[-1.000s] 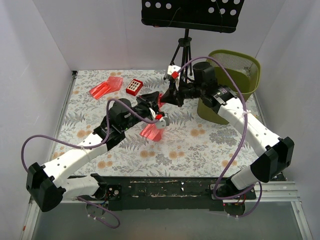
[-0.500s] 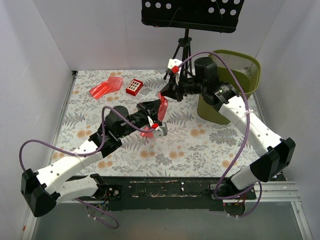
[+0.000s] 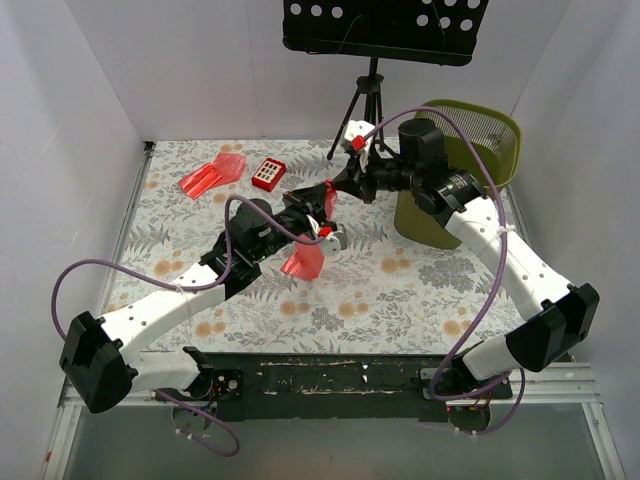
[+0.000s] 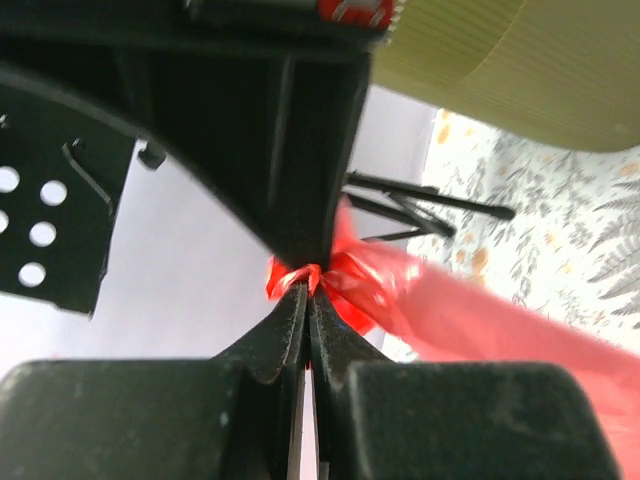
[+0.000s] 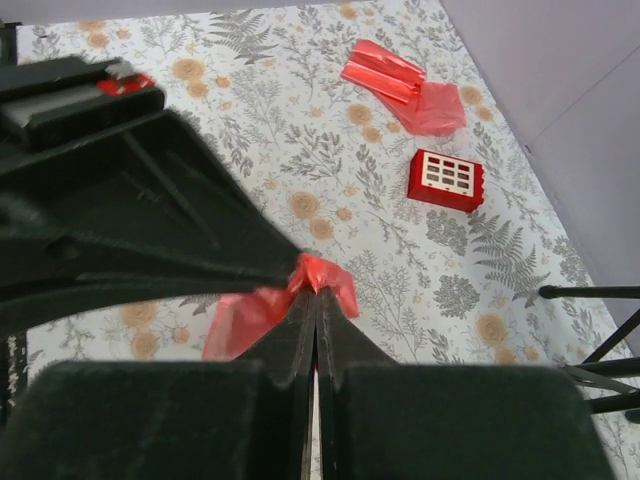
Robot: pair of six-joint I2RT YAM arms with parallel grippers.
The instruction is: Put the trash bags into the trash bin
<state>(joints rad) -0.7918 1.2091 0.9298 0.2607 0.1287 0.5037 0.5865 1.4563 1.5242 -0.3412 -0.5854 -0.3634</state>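
Observation:
One red trash bag (image 3: pixel 303 260) hangs above the table's middle, held at its bunched top by both grippers. My left gripper (image 3: pixel 326 212) is shut on that top edge, seen in the left wrist view (image 4: pixel 305 285) with the red film (image 4: pixel 440 315) trailing right. My right gripper (image 3: pixel 338 188) is shut on the same bunch from the other side (image 5: pixel 316 295), with the bag (image 5: pixel 250 318) drooping left. A second red trash bag (image 3: pixel 212 174) lies flat at the table's back left (image 5: pixel 400 80). The olive-green trash bin (image 3: pixel 470 150) stands at the back right (image 4: pixel 500 70).
A small red box with white buttons (image 3: pixel 268 174) lies beside the flat bag (image 5: pixel 446 178). A black tripod (image 3: pixel 367 100) carrying a black perforated plate (image 3: pixel 385 25) stands at the back centre, close behind the right gripper. White walls enclose the floral table.
The bag's top still sits pinched between both grippers. The left gripper stayed close to the right gripper, which shifted slightly right.

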